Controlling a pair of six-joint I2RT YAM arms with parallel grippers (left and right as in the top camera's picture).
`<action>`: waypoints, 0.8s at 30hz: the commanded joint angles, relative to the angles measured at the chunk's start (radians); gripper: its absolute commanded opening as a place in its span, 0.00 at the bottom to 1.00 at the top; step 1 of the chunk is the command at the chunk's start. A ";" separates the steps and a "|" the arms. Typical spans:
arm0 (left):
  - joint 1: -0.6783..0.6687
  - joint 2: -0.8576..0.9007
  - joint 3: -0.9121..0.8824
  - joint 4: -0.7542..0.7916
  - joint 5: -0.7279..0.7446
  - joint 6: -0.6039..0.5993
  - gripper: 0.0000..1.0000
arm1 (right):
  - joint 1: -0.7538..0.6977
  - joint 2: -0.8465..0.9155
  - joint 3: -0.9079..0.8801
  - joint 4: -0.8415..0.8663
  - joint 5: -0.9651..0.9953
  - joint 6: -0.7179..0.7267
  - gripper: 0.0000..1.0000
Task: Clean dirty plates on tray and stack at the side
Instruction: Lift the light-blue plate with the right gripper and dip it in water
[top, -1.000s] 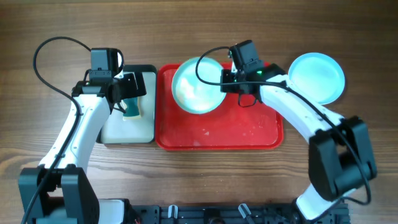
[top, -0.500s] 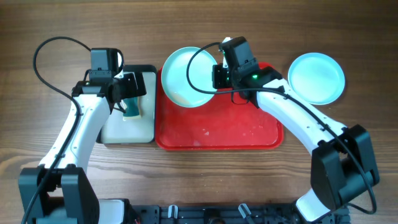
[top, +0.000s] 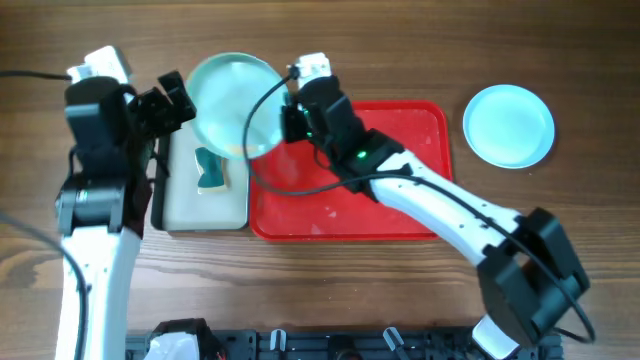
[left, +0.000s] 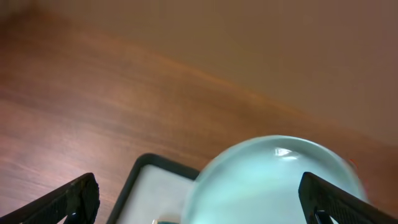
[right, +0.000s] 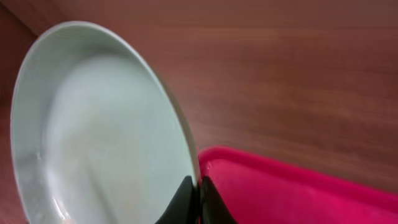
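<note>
My right gripper (top: 287, 120) is shut on the rim of a pale blue plate (top: 233, 104) and holds it tilted above the far right corner of the small tray. The right wrist view shows the jaws (right: 199, 200) pinching the plate's edge (right: 106, 124), with the red tray (right: 292, 193) just behind. The red tray (top: 400, 205) holds no plate. A second pale blue plate (top: 508, 125) lies on the table to its right. My left gripper (top: 172, 104) is open and empty, raised just left of the held plate (left: 273, 180); its fingers (left: 202, 200) are clear of it.
A small black-rimmed tray (top: 185, 205) with a pale inside stands left of the red tray and holds a teal sponge (top: 210, 170). Its corner shows in the left wrist view (left: 155, 183). Bare wooden table lies all around.
My right gripper carried the plate left, off the red tray to above the small tray's corner. My left arm rose and swung away from the sponge.
</note>
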 joint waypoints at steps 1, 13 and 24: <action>0.009 -0.076 0.014 -0.025 -0.010 -0.021 1.00 | 0.055 0.100 0.015 0.171 0.119 -0.136 0.04; 0.009 -0.076 0.014 -0.184 -0.010 -0.021 1.00 | 0.117 0.173 0.015 0.698 0.254 -0.992 0.04; 0.009 -0.076 0.014 -0.207 -0.010 -0.021 1.00 | 0.179 0.173 0.015 0.907 0.269 -1.243 0.04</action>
